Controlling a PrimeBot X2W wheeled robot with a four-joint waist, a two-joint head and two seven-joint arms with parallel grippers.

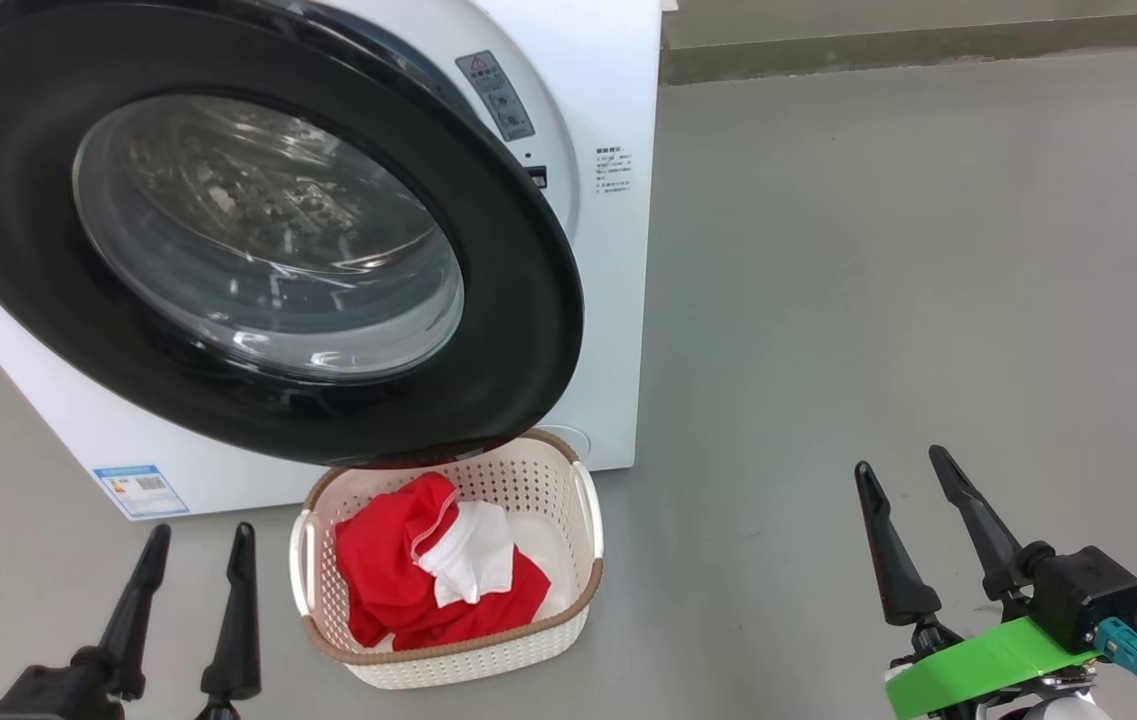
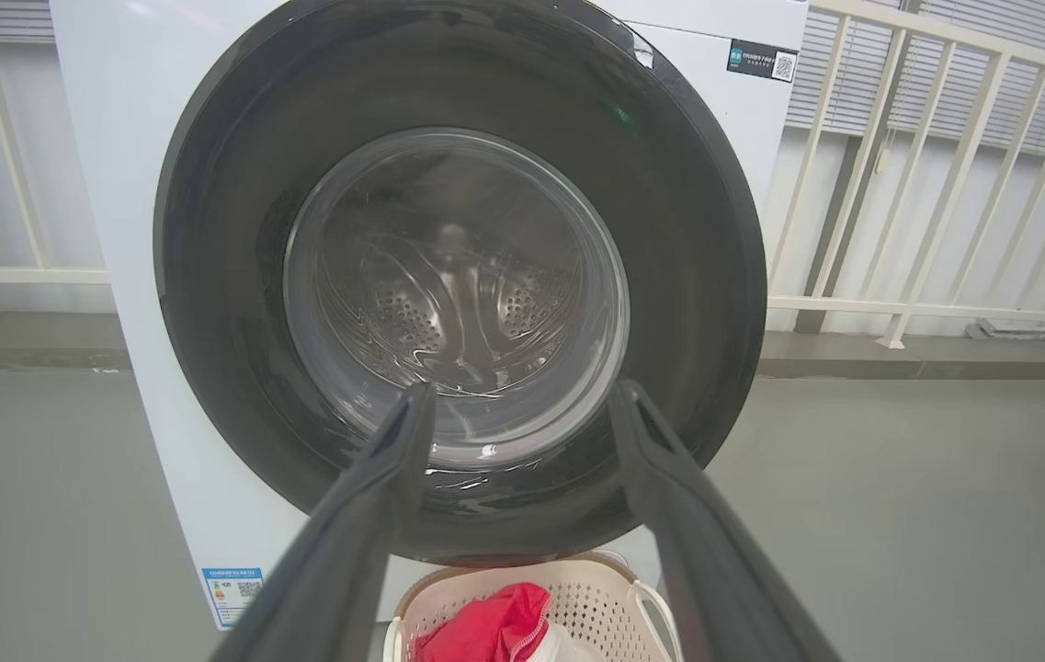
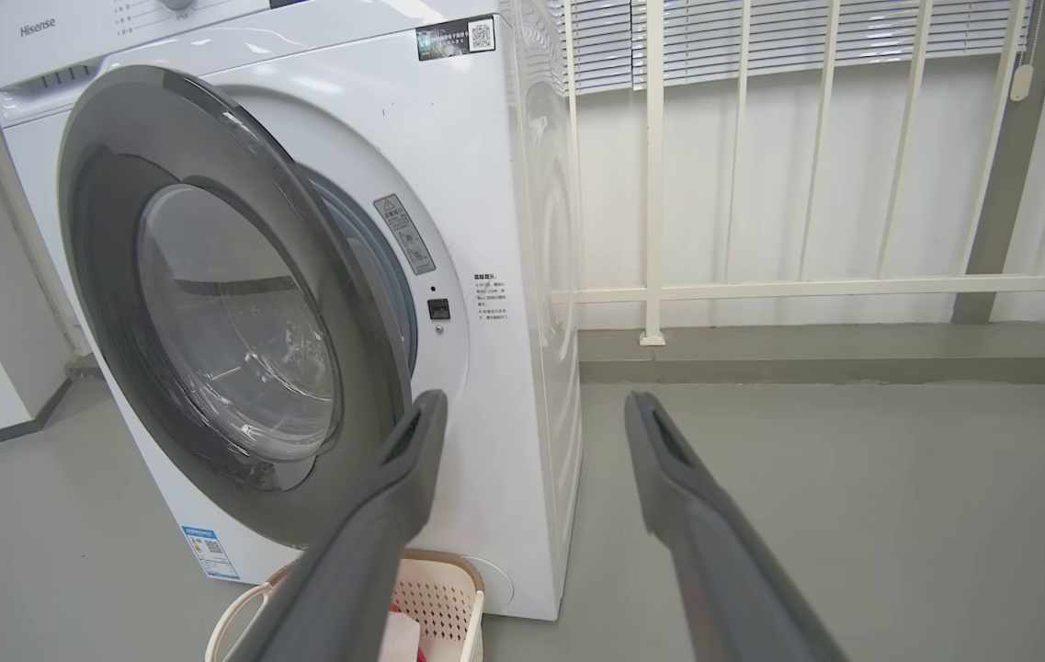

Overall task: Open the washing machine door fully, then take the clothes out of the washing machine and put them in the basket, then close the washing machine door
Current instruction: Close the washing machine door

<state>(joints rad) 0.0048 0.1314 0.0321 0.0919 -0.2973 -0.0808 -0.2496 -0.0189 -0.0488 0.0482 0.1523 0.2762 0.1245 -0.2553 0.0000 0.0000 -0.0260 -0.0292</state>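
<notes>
Closing the washing machine door (image 1: 258, 240) is the step I judge to be in hand, since the clothes (image 1: 398, 580), red with a white piece on top, lie in the basket (image 1: 468, 660), and the drum (image 2: 448, 303) seen through the glass in the left wrist view looks to hold no fabric. The door hangs ajar, hinged on my left, its free right edge standing off the white front of the washing machine (image 1: 613, 120). The right wrist view shows the gap and the small dark latch slot (image 3: 438, 308) beside it. The basket sits on the floor (image 1: 878, 250) just in front of the machine, its far rim under the door's lower edge, and I cannot tell whether the two touch. Both tools are spread wide and hold nothing: the left tool (image 1: 203, 530) low at my left, facing the glass squarely, and the right tool (image 1: 900, 460) well off to the right over the floor. I would push with the left tool, laying a finger flat on the glossy black rim near the free edge rather than on the bulging glass, where it could slide. A steady press straight toward the machine until the latch catches should do, and I would watch that the lower rim clears the basket.
</notes>
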